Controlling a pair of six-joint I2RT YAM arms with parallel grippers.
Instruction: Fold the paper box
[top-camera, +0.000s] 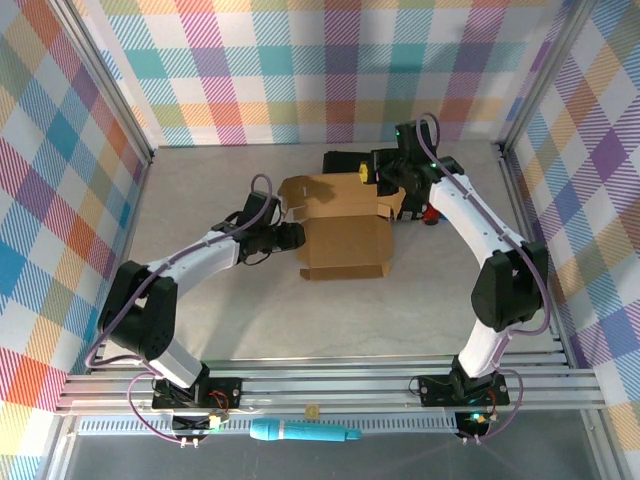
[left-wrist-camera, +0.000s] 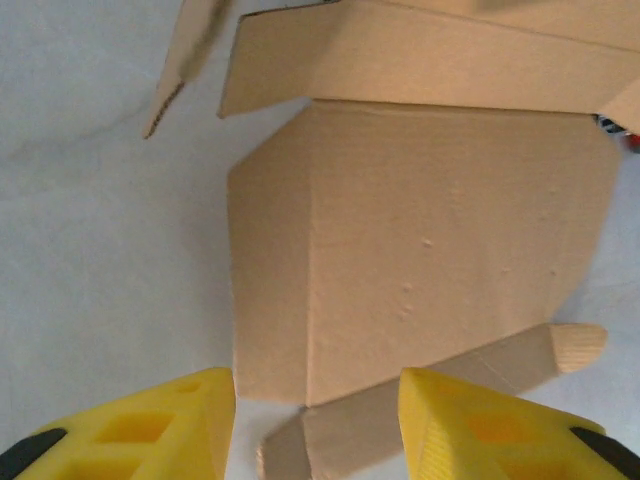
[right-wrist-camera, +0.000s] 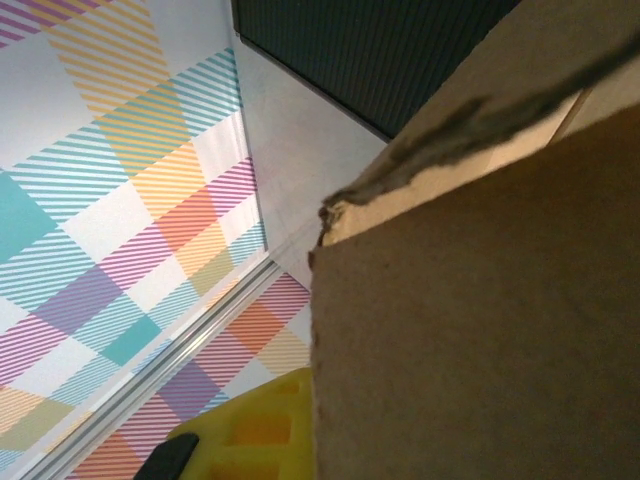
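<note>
The paper box (top-camera: 345, 240) is brown corrugated cardboard lying mid-table, its rear panels and flaps (top-camera: 330, 195) raised. My left gripper (top-camera: 297, 237) is at the box's left edge. In the left wrist view its yellow fingers (left-wrist-camera: 190, 420) stand apart, open, with the box's (left-wrist-camera: 430, 240) near corner just beyond the gap and a loose flap (left-wrist-camera: 500, 365) lying flat on the table. My right gripper (top-camera: 388, 182) is at the box's back right, shut on a raised flap. In the right wrist view that cardboard (right-wrist-camera: 480, 320) lies against the one yellow finger (right-wrist-camera: 250, 435) that shows and hides the other.
A black case (top-camera: 345, 160) lies behind the box against the back wall, and its ribbed side (right-wrist-camera: 380, 50) appears in the right wrist view. A small red object (top-camera: 430, 215) sits right of the box. Plaid walls enclose the table on three sides.
</note>
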